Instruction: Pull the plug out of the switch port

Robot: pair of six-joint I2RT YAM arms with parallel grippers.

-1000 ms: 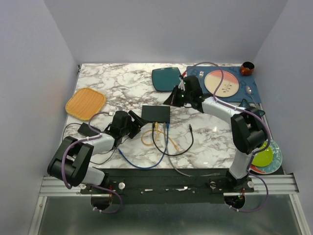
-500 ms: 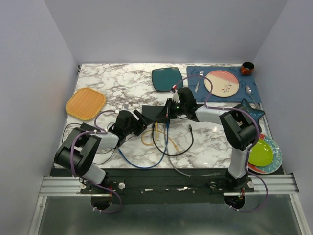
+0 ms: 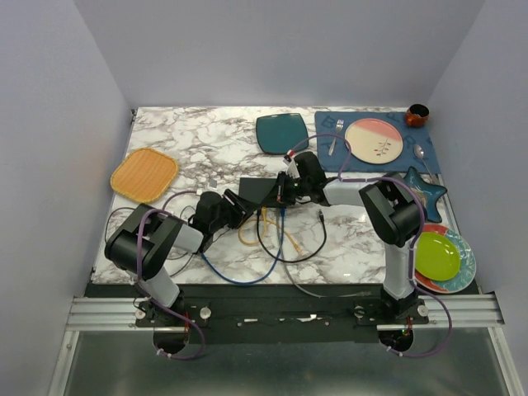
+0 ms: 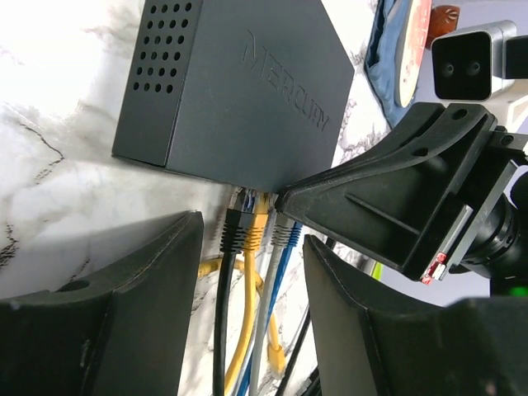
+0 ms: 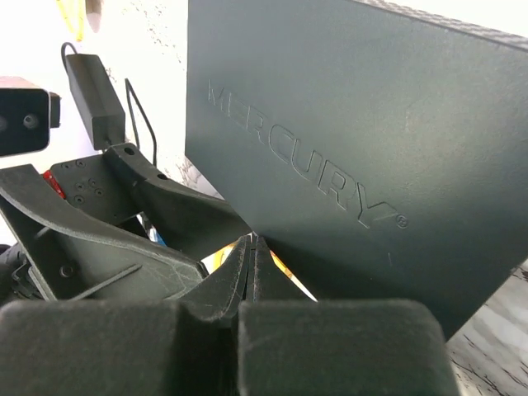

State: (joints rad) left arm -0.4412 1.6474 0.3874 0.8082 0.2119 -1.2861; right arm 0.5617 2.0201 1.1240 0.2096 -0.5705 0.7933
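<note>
The switch [image 3: 257,190] is a flat black box marked MERCURY in mid-table. It is at the upper middle of the left wrist view [image 4: 239,91] and fills the right wrist view [image 5: 355,148]. A black plug [image 4: 234,235], a yellow plug [image 4: 257,231], a grey plug [image 4: 285,233] and a blue plug [image 4: 295,235] sit in its near edge. My left gripper [image 4: 247,313] is open, with its fingers on either side of these cables just below the plugs; it also shows from above [image 3: 239,202]. My right gripper [image 5: 254,247] is shut and empty, with its tips at the switch's port edge beside the grey plug; it also shows from above [image 3: 285,188].
The cables loop over the marble towards the near edge [image 3: 280,239]. A dark teal plate [image 3: 280,132] lies behind the switch. An orange mat [image 3: 144,175] is at the left and a blue placemat with a pink plate [image 3: 375,140] at the back right. Stacked plates [image 3: 441,260] are at the right edge.
My right gripper has come from beside the teal plate down to the switch's port edge. My left gripper has moved right, up to the plugged cables.
</note>
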